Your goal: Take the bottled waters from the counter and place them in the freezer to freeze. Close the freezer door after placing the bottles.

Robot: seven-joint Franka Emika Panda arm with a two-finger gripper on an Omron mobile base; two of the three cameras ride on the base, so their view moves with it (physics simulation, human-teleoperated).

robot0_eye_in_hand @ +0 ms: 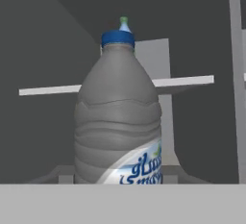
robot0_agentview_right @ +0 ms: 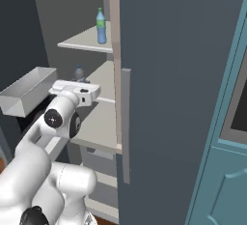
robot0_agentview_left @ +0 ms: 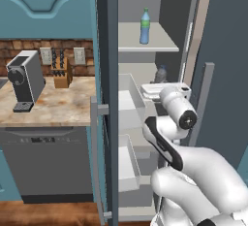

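Slate-grey panels of the freezer (robot0_agentview_left: 107,50) are being seen standing apart, with the freezer door (robot0_agentview_right: 178,74) swung wide and its grey bar handle (robot0_agentview_right: 125,122) facing the cameras. Inside, a clear blue bottle with a green top part (robot0_agentview_left: 145,25) is being shown upright on an upper pale grey shelf (robot0_agentview_left: 160,43). One level lower, a duller grey-blue bottle (robot0_agentview_left: 161,74) is being shown upright, just beyond the white hand of the arm (robot0_agentview_left: 167,91), which is being held reached into the compartment. In the hand view the grey-blue bottle (robot0_eye_in_hand: 117,117) is being seen very near, blue-capped, with a white label band low on its body; behind its cap, the tip of the upper bottle is being glimpsed above the edge of the shelf.

The gripper's fingertips are being hidden in all views, so a grip on the bottle cannot be confirmed from the pictures; by the width of the bottle between them, the fingers are being taken as standing wide apart.

Clear white drawers (robot0_agentview_left: 127,106) are being shown pulled out on the left side. Further left, a grey coffee machine (robot0_agentview_left: 24,79) and a knife block (robot0_agentview_left: 62,72) are being seen on the beige marbled counter (robot0_agentview_left: 58,106), above a dark grey dishwasher (robot0_agentview_left: 46,164).
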